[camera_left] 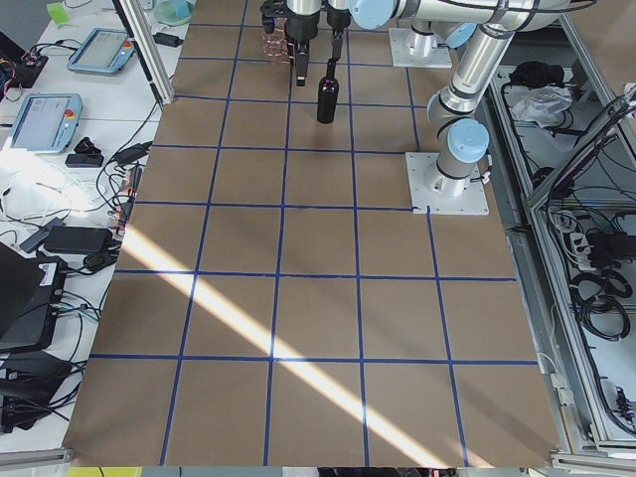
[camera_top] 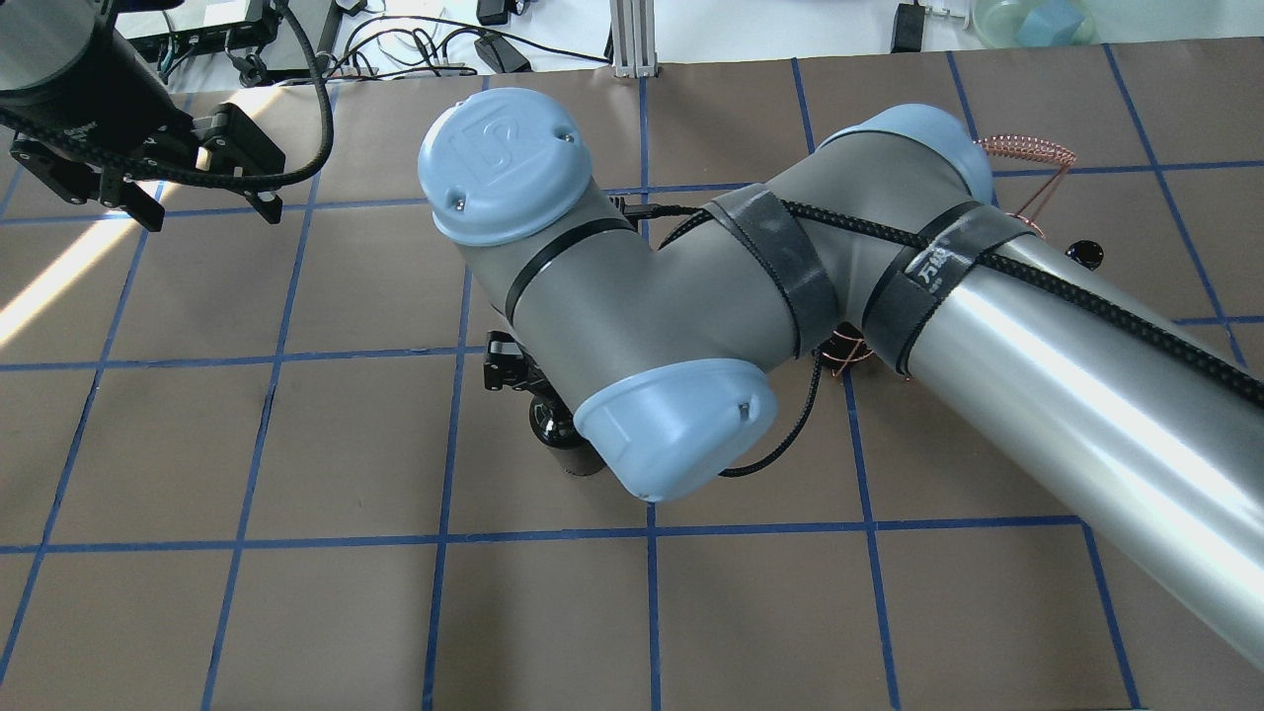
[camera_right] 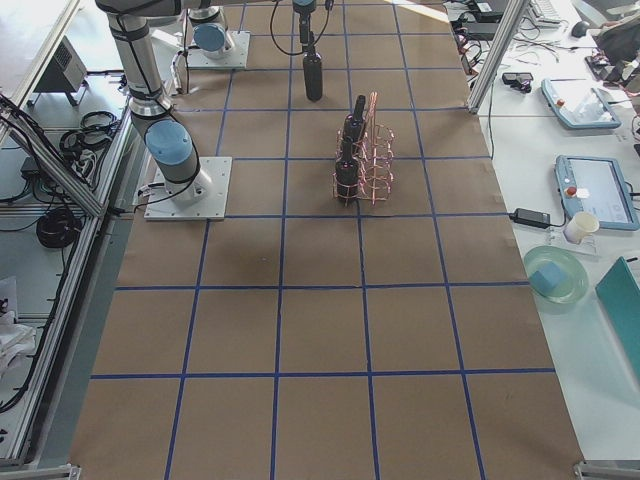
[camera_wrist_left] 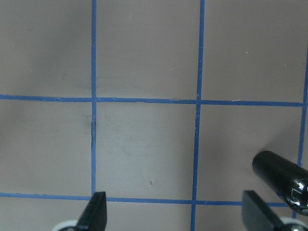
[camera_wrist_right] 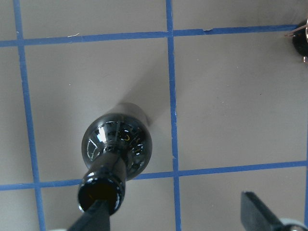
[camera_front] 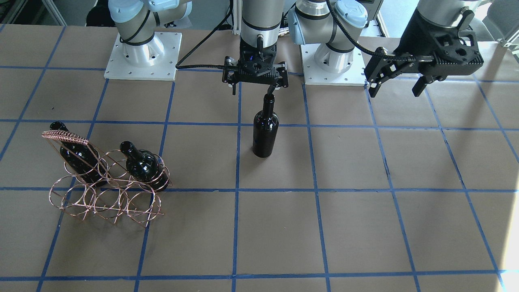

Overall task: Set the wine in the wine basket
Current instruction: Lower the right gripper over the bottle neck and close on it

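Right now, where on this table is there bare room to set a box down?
Bare table runs along the operators' edge and across the squares between the standing bottle and the left hand. Crowded: the wine basket with its two bottles, and under the right hand.

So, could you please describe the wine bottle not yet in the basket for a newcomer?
On the brown table with blue tape lines, a copper-coloured wire basket sits on the robot's right. Straight ahead of the robot, a glossy black glass wine bottle stands upright under the right gripper; the other two bottles sit in the basket.
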You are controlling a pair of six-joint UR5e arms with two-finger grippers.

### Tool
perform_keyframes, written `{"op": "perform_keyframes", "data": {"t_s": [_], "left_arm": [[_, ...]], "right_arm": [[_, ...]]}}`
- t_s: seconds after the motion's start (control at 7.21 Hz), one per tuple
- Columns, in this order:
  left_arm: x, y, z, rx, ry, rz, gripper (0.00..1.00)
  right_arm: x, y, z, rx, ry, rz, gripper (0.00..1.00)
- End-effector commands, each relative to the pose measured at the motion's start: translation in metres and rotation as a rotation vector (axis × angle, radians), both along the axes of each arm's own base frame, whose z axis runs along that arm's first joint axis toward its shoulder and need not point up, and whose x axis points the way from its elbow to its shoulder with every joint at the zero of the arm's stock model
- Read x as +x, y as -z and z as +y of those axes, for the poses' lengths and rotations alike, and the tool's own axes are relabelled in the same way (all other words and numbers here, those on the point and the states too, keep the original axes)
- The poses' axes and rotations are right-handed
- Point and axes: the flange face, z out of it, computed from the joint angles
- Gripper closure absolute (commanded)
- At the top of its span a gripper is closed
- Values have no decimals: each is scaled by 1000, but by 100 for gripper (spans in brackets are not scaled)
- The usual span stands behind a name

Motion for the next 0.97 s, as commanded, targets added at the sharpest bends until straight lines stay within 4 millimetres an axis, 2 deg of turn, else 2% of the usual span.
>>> {"op": "perform_keyframes", "data": {"t_s": [0.0, 0.14, 0.28, 0.55, 0.69, 0.83], "left_arm": [[0, -3, 1, -6, -2, 0, 0], [0, -3, 1, -6, -1, -1, 0], [1, -4, 3, -5, -3, -3, 0], [-4, -3, 5, 2, 7, 0, 0], [-2, -7, 16, 31, 0, 1, 0], [1, -6, 14, 32, -4, 6, 0]], "right_arm": [[-5, -9, -1, -5, -10, 31, 0], [-10, -20, 1, 30, -17, 100, 0], [-9, -28, 0, 24, -16, 91, 0], [-6, -27, 0, 29, -8, 84, 1], [6, -26, 0, 49, 7, -9, 3], [12, -23, -4, 35, 6, -39, 4]]}}
